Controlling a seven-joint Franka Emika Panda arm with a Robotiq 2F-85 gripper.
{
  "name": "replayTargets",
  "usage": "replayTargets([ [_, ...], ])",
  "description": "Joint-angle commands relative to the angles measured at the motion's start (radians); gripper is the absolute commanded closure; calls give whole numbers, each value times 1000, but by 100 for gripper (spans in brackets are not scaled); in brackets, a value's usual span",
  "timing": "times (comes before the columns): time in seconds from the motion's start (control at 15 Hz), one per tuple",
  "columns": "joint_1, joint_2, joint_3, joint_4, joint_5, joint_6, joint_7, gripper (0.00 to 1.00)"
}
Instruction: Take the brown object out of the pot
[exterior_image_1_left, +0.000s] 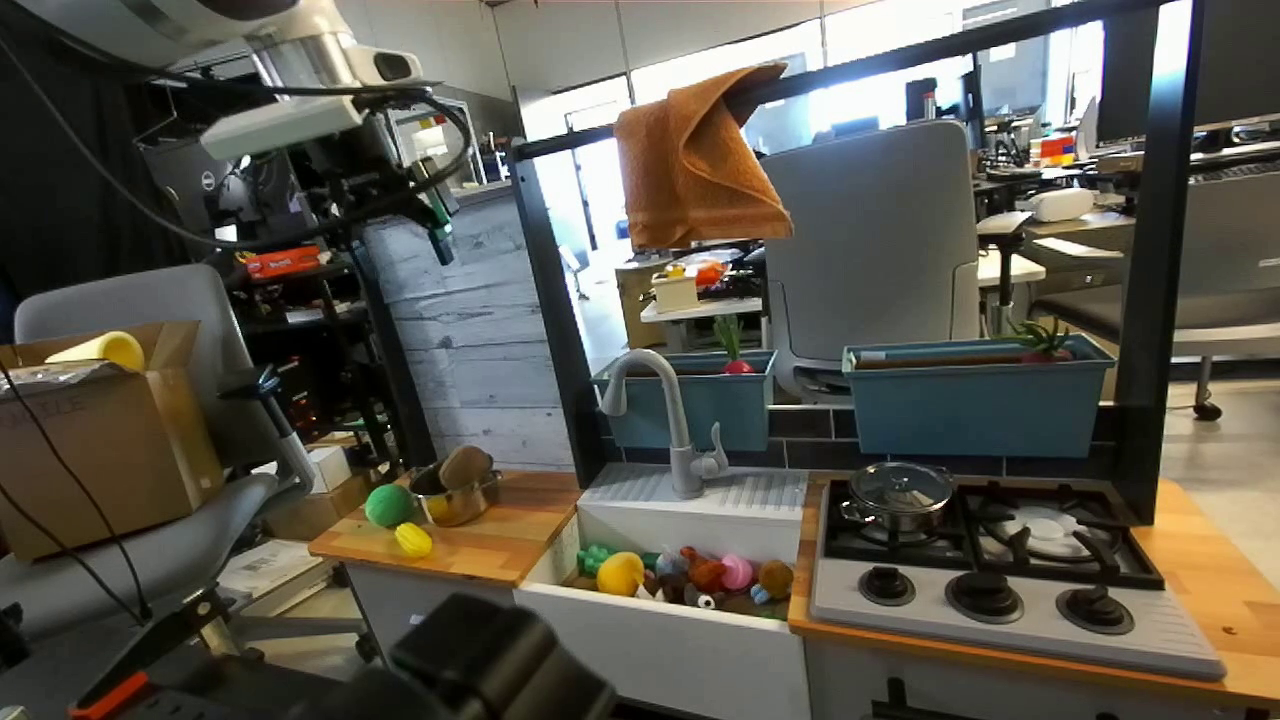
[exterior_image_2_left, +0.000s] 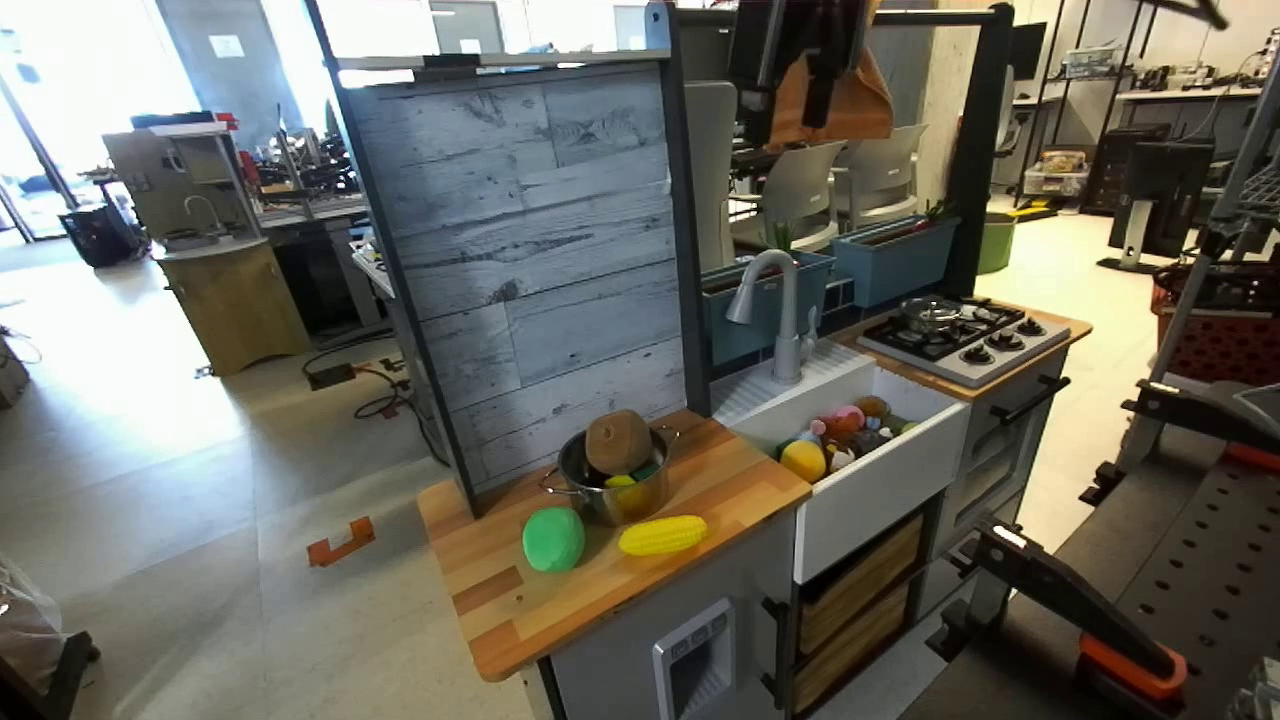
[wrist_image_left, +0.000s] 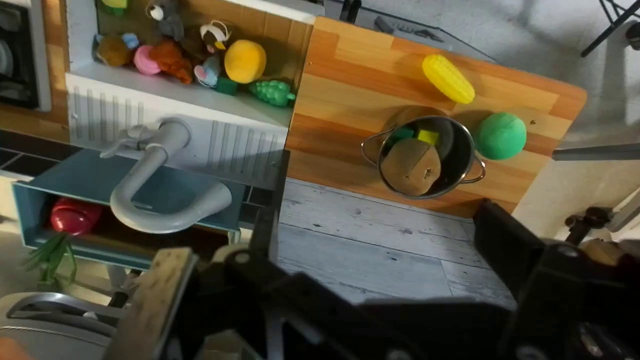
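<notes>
The brown object (wrist_image_left: 411, 167) is a dull tan-brown rounded lump. It lies in the open metal pot (wrist_image_left: 452, 172) on the wooden counter, beside a yellow piece and a green piece. In both exterior views the brown object (exterior_image_1_left: 466, 467) (exterior_image_2_left: 617, 442) rises above the rim of the pot (exterior_image_1_left: 462, 507) (exterior_image_2_left: 642, 494). My gripper (wrist_image_left: 375, 215) is open, with its fingers wide apart and nothing between them. In both exterior views the gripper (exterior_image_1_left: 395, 235) (exterior_image_2_left: 790, 105) is high above the counter, well apart from the pot.
A green ball (wrist_image_left: 501, 136) and a yellow corn (wrist_image_left: 448, 78) lie beside the pot. A wood-look back panel (exterior_image_2_left: 540, 240) stands behind it. The faucet (wrist_image_left: 170, 220) and the sink (exterior_image_1_left: 660, 605) with several toys are alongside. A lidded pot (exterior_image_1_left: 900, 495) stands on the stove.
</notes>
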Motion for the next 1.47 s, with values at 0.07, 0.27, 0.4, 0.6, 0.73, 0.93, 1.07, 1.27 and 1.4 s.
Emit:
replayTargets([
  [0.07,15,254,15,311,-60,-133,-87,0],
  [0.27,19,382,43,487,-56,-270,-205,0],
  [0.4,28,458,50,599,-62,-372,-250,0],
  [0.6,56,571,40,759,-88,-514,-251,0],
  [0.73,78,650,32,860,-103,-554,-219,0],
  [0.93,105,779,26,1002,-89,-489,-137,0],
  [1.07,124,866,20,1095,-86,-473,-94,0],
  [1.27,155,994,1,1223,-89,-480,-42,0],
  [1.4,170,1054,-4,1284,-82,-528,-21,0],
])
